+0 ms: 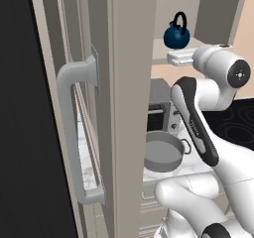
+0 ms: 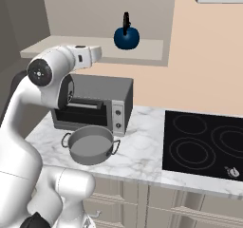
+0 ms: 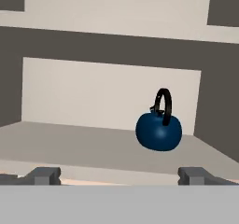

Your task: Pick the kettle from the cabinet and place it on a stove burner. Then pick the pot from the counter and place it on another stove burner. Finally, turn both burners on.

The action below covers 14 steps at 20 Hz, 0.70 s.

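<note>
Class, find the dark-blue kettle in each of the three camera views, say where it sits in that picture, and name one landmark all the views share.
Left base view: the kettle is at upper right of centre, on the cabinet shelf, above the robot's arm.
Right base view: the kettle is at top centre, above the toaster oven.
Hand view: the kettle is right of centre, upright on the shelf floor.
Shared landmark: the beige cabinet shelf under it.
</note>
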### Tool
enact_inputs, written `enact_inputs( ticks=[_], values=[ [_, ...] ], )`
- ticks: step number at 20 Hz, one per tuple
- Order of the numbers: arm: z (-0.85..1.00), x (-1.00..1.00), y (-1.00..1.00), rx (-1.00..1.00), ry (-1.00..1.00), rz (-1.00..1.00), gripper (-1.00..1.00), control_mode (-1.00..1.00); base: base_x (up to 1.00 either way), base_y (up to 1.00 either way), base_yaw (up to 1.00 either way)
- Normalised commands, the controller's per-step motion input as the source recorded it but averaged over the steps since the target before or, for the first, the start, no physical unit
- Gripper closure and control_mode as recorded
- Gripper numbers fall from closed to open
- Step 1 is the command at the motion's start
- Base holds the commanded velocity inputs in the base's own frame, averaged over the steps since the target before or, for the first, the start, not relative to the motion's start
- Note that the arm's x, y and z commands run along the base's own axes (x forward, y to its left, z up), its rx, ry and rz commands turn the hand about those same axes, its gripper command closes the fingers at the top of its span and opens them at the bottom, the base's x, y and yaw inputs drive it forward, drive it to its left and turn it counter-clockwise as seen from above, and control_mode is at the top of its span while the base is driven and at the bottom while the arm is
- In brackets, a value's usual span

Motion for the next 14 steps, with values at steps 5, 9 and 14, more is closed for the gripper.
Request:
enact_inputs(
  ticks=[5,9,14],
  values=[
    [0.20,0.00,-0.15,0.00,-0.01,-0.09,-1.00,-1.00,0.00,0.00,0.00],
    [0.16,0.00,-0.20,0.00,0.00,-0.09,-1.00,-1.00,0.00,0.00,0.00],
    [0.04,0.05,-0.07,0.02,0.00,-0.03,-1.00,-1.00,0.00,0.00,0.00]
  ],
)
